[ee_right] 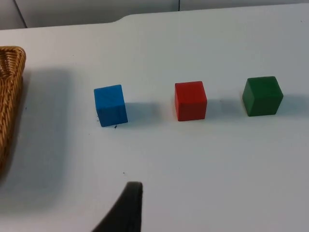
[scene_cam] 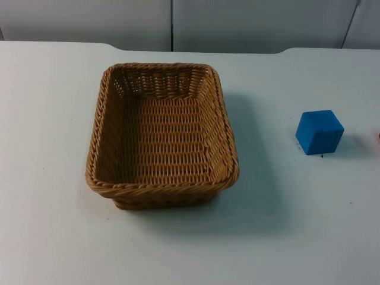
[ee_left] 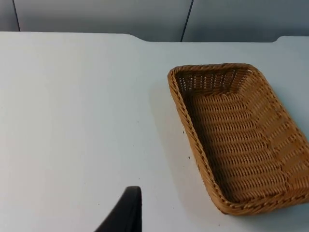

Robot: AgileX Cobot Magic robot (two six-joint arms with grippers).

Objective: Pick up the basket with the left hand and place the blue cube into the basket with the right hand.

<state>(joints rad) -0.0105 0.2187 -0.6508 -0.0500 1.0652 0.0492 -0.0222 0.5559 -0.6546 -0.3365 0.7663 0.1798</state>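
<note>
A woven tan basket [scene_cam: 95,148] rests empty on the white table, left of centre in the top view. The blue cube [scene_cam: 319,132] sits on the table to the basket's right, well apart from it. My left gripper [ee_left: 126,212] hangs over bare table short of the basket [ee_left: 186,121] and touches nothing. My right gripper [ee_right: 126,208] waits above the table a little short of the blue cube [ee_right: 110,105], with the basket's edge [ee_right: 12,96] off to one side. Neither gripper holds anything.
A red cube [ee_right: 190,100] and a green cube [ee_right: 262,95] stand in a row with the blue one, further from the basket. The grey partition wall [scene_cam: 172,24] closes the table's far edge.
</note>
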